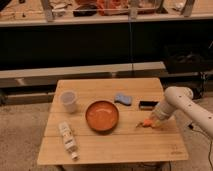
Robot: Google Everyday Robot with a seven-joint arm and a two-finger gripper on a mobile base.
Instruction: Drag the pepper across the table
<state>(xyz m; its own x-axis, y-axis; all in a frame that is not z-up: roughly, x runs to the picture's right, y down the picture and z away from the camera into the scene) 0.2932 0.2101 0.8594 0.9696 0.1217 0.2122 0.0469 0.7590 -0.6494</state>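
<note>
the pale wooden table (125,146) stands in front of a long dark counter, its top made of wide planks running side to side. over on the right side of it the robot's white arm (186,104) reaches in from the right edge and bends down to the tabletop, and the gripper (153,120) sits low at the end of it, right down at the wood, a little in from the table's right edge. its fingers are drawn together. the pepper (146,123) lies right at the gripper's tip: a small orange thing, its thick end against the gripper and its thin greenish tip pointing left toward the middle of the table. from here i cannot tell whether the fingers truly pinch it or only press against it. just left of the pepper, near the middle of the table, is a round orange bowl (102,115), much bigger than the pepper and apart from it. behind the bowl and a bit right lies a blue sponge (123,99), and right of that, just behind the gripper, a small flat black object (148,105). on the left side a whitish cup (68,101) stands upright, and nearer the front left corner a pale bottle (67,140) lies on its side.
</note>
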